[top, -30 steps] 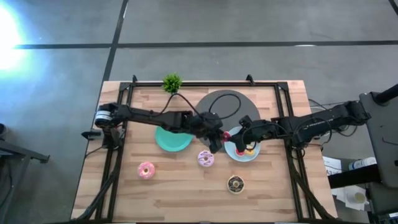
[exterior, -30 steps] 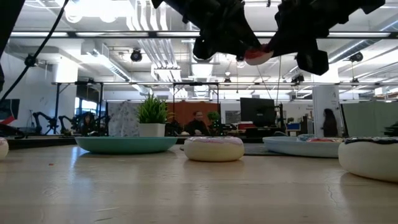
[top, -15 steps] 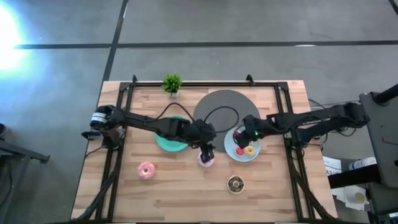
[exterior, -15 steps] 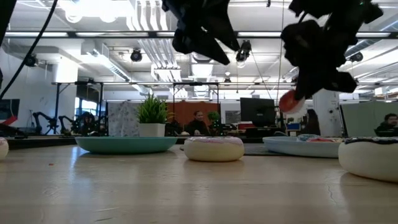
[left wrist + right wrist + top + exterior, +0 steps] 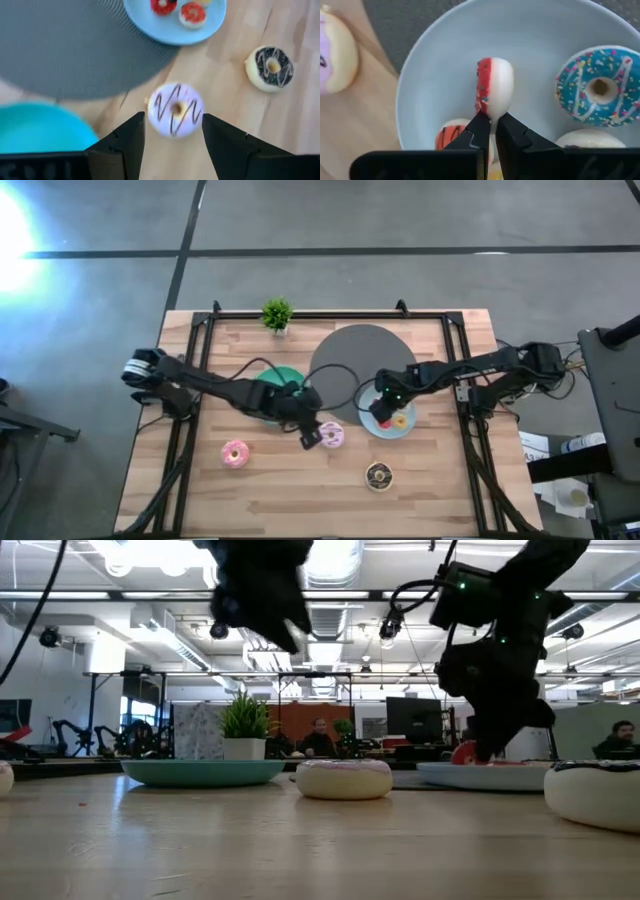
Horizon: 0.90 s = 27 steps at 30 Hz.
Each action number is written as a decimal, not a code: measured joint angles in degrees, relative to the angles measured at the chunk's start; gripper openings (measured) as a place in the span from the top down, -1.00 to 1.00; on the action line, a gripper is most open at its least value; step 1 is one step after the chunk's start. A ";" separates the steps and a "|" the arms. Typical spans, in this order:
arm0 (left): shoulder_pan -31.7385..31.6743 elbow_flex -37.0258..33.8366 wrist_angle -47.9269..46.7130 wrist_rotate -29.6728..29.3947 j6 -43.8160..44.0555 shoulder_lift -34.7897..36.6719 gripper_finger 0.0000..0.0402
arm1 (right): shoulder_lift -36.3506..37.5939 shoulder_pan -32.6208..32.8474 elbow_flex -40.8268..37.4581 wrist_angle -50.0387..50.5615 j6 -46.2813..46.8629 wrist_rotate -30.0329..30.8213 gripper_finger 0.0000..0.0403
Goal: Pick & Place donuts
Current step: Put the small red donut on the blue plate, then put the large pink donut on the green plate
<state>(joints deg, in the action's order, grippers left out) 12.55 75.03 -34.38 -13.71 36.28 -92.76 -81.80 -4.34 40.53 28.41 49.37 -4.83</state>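
Note:
My right gripper (image 5: 490,131) is shut on a small red-frosted donut (image 5: 494,94) over the pale blue plate (image 5: 392,425), low beside its rim in the low view (image 5: 480,774). A blue sprinkled donut (image 5: 600,90) and other small ones lie on that plate. My left gripper (image 5: 172,137) is open and hovers high (image 5: 260,600) above the lilac-frosted donut (image 5: 175,109), which rests on the wood (image 5: 331,435). The pink donut (image 5: 235,453) and the chocolate donut (image 5: 378,475) lie nearer the near edge. My right gripper pinches the small red-frosted donut by its rim (image 5: 491,114) between the two fingertips (image 5: 479,129), coming from above. The donut stands on edge below the fingers, red side to one side. Whether its lower rim touches the plate I cannot tell.
The teal plate (image 5: 283,385) lies partly under my left arm. The big grey disc (image 5: 358,355) sits partly behind the pale blue plate, and a small potted plant (image 5: 277,313) stands at the far edge. Bare wood stretches along the near edge around the pink and chocolate donuts.
My right gripper has come down with the red donut from well above the table to just over the pale blue plate. My left gripper has moved away from the plate, toward the near and left edges, and now hovers by the lilac donut.

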 joint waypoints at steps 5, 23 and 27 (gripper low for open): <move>2.66 -9.47 0.55 -3.76 9.08 7.70 0.15 | 1.09 -0.10 0.31 -0.24 -0.29 0.59 0.78; 11.34 -27.59 -4.80 -7.38 29.34 24.47 0.15 | 7.20 -0.45 0.32 9.50 -1.81 11.15 0.23; 15.18 -27.60 -7.42 -2.56 27.81 24.58 0.15 | 11.37 0.95 0.31 9.85 -9.67 13.86 0.23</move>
<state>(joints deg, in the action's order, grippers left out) 27.73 47.43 -41.79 -16.27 64.09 -68.18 -70.43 -3.40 40.84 38.26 39.69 9.03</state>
